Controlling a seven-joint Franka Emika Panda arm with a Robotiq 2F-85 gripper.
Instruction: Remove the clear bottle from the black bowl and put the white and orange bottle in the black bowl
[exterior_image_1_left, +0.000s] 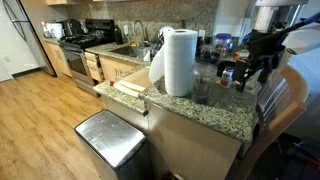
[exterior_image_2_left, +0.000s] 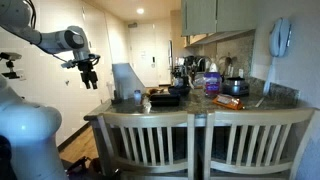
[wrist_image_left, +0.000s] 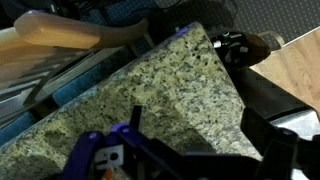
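— The room is a home kitchen: wood floor (exterior_image_1_left: 40, 100), a black stove (exterior_image_1_left: 85, 40) against the far wall, and a speckled granite counter (exterior_image_1_left: 200, 110) with wooden chairs (exterior_image_2_left: 150, 140) drawn up to it.

— What stands on the counter?

— A paper-towel roll (exterior_image_1_left: 180, 60) stands upright near one end. Further along, in an exterior view, a low dark shape reads as the black bowl (exterior_image_2_left: 168, 99). It sits on the granite between the roll and a tall purple bottle (exterior_image_2_left: 212, 80). Its contents are too small to make out. The white and orange bottle stands on the counter near the gripper in the first exterior view.

— And below?

— A steel bin (exterior_image_1_left: 110, 138) stands on the floor by the counter's end.

— Where is the arm?

— In both exterior views the gripper (exterior_image_2_left: 90, 78) hangs in the air over the end of the counter. It is to one side of the bowl, not above it.

— Does it hold anything?

— No. In the wrist view the fingers (wrist_image_left: 270, 140) are spread wide. Between them only the granite corner shows below. Nothing is in their grasp, and they touch nothing.
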